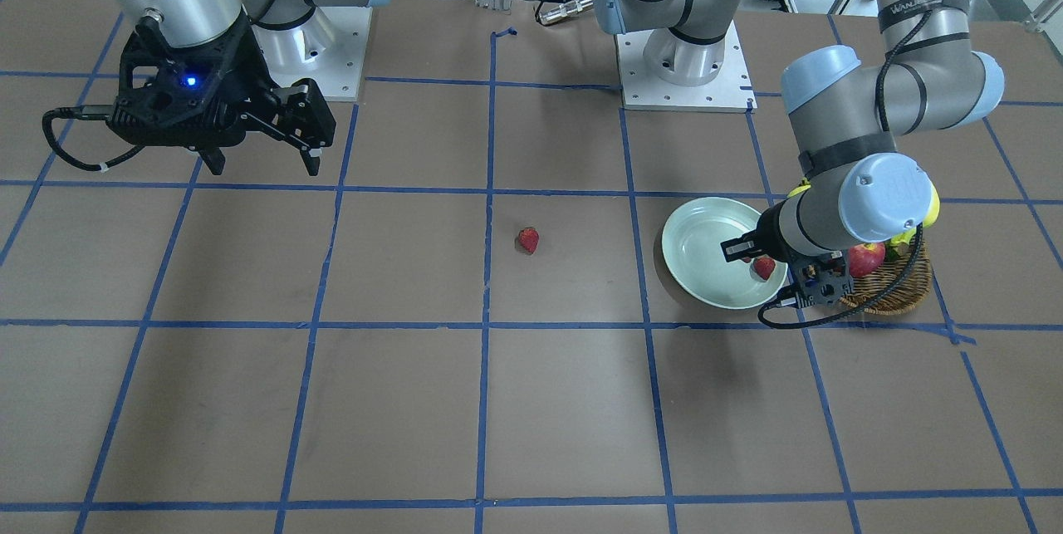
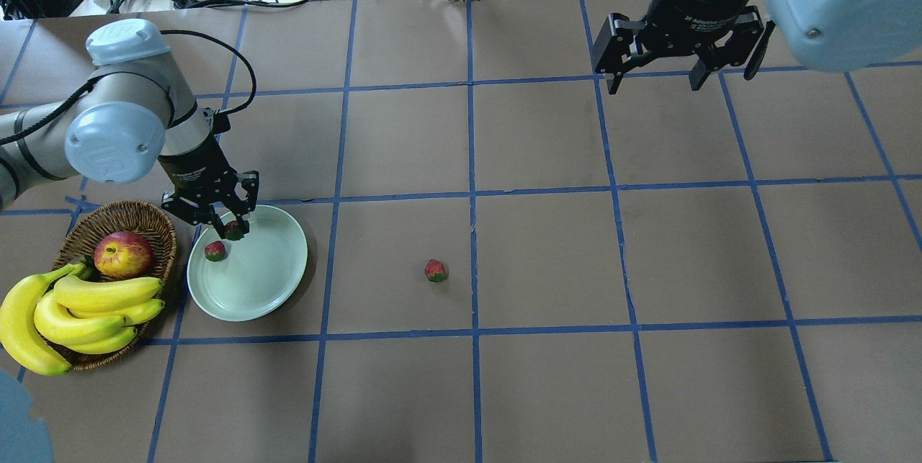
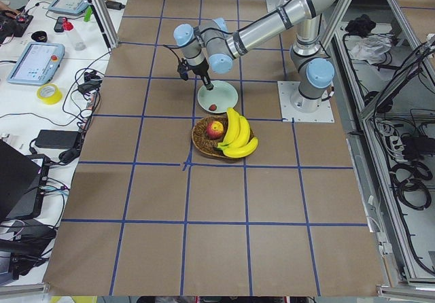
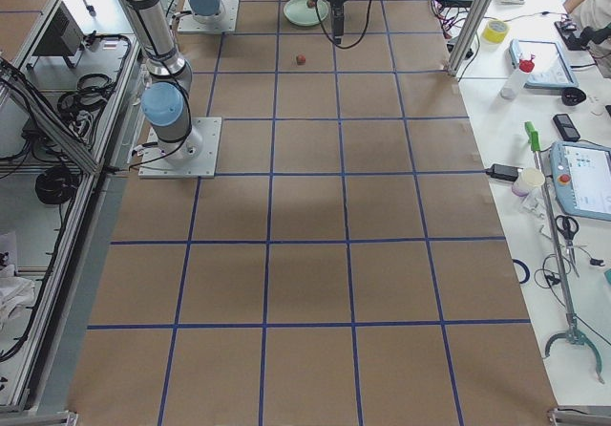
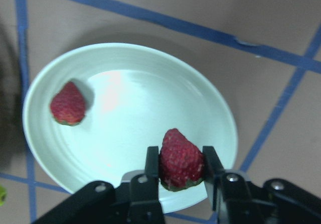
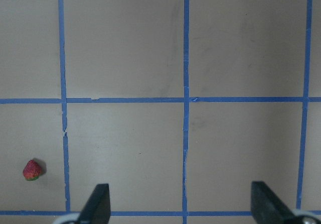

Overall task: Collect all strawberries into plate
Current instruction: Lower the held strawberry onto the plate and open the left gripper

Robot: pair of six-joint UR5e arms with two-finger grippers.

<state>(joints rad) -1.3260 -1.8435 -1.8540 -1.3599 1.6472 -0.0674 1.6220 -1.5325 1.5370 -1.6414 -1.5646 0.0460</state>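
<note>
My left gripper (image 5: 180, 170) is shut on a red strawberry (image 5: 180, 158) and holds it just above the pale mint plate (image 5: 210, 108). In the overhead view the gripper (image 2: 232, 227) is over the plate's far left rim (image 2: 284, 290). A second strawberry (image 5: 67, 104) lies in the plate; it also shows in the overhead view (image 2: 215, 251). A third strawberry (image 2: 435, 270) lies on the table mid-way, also in the right wrist view (image 6: 32, 170). My right gripper (image 2: 652, 81) is open and empty, high over the far right.
A brown wicker basket (image 2: 79, 232) with a red-yellow apple (image 2: 123, 253) and a bunch of bananas (image 2: 72, 308) stands just left of the plate. The brown table has a blue tape grid (image 2: 472, 196). Cables and boxes lie beyond the far edge.
</note>
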